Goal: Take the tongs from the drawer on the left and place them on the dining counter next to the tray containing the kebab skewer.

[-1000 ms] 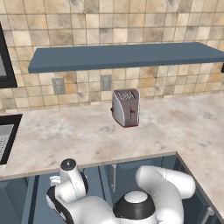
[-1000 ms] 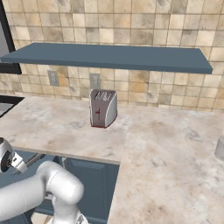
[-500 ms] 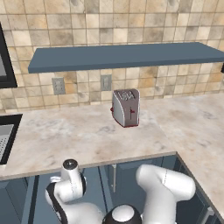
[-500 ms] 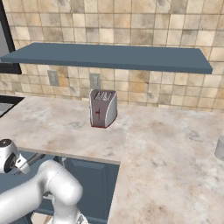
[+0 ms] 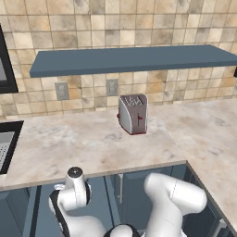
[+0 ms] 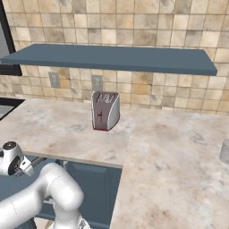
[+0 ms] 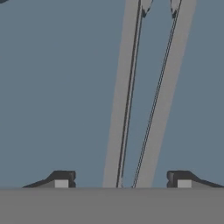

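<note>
The tongs (image 7: 122, 100) lie on the slate-blue floor of the drawer (image 7: 52, 87) in the hand view, their two slim grey arms running from the top down between my fingers. My gripper (image 7: 121, 179) hangs straight over them, open. One fingertip (image 7: 61, 179) stands on each side of the pair, clear of the metal. In the left base view my arm (image 5: 171, 199) bends down below the counter edge, with the wrist (image 5: 74, 183) in front of the dark blue cabinet. The tray, the kebab skewer and the dining counter are out of view.
A silver toaster (image 5: 133, 113) stands on the beige marbled counter (image 5: 83, 143) under a long blue wall shelf (image 5: 134, 58). The counter turns a corner and runs along the right. A grey cup (image 6: 225, 151) sits at the far right. A dark appliance (image 5: 5, 143) is at the left edge.
My arm's elbow has shifted only a little in front of the cabinet. The wrist has barely shifted, and the counter scene is unchanged.
</note>
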Controlling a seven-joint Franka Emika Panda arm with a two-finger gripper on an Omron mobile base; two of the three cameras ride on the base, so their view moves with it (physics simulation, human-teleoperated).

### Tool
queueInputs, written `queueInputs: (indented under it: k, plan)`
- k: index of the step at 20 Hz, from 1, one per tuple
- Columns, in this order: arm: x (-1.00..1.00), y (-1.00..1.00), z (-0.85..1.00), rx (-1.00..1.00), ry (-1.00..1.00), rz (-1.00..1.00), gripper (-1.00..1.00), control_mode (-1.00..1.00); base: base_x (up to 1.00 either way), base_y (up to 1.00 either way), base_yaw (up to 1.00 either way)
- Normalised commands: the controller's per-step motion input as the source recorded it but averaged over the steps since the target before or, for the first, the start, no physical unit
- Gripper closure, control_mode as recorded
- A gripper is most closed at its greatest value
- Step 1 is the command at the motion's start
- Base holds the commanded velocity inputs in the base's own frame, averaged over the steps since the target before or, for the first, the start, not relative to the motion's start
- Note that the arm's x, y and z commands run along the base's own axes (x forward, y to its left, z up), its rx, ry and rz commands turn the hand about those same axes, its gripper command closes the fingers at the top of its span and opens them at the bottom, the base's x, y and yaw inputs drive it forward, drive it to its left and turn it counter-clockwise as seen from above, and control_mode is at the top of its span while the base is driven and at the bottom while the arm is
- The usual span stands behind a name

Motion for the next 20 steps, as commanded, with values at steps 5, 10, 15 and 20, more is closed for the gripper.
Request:
queueInputs:
  k: [5,10,15,20]
  plan:
    - [-0.33,0.35,-0.55,-0.01,0.01,0.0,1.0,-1.0,0.0,0.0,0.0]
    - [-0.57,0.62,-0.36,-0.07,0.02,0.0,1.0,-1.0,0.0,0.0,0.0]
    - [-0.29,0.52,0.02,-0.02,0.04,-0.1,1.0,-1.0,0.0,0.0,0.0]
    - [-0.34,0.42,0.24,0.0,0.13,-0.27,1.0,-1.0,0.0,0.0,0.0]
